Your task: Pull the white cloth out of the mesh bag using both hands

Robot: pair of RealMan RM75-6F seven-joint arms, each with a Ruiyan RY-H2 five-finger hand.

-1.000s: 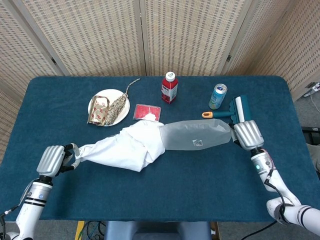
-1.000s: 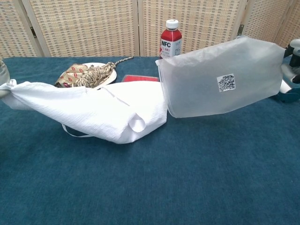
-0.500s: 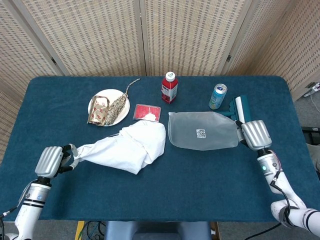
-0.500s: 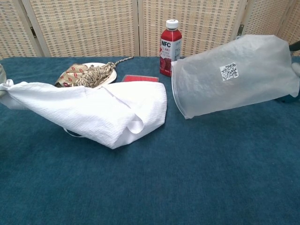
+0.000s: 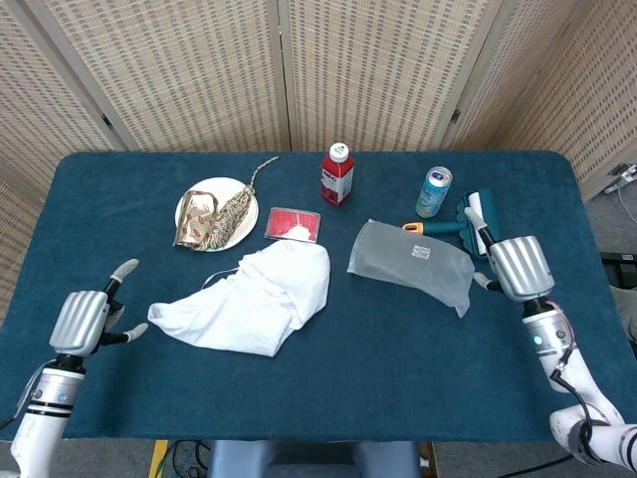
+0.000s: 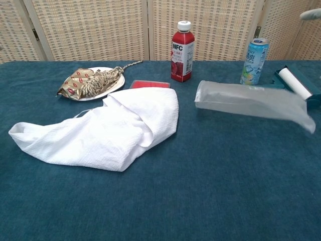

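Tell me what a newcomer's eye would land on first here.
The crumpled white cloth sprawls across the blue table left of centre, fully out of the translucent mesh bag lying apart to its right. Behind them, a red bottle stands upright near the far edge.

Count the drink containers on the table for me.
2. A red bottle stands upright at the back centre, and a blue can stands upright to its right, near the teal lint roller. Nothing seems to hide another.
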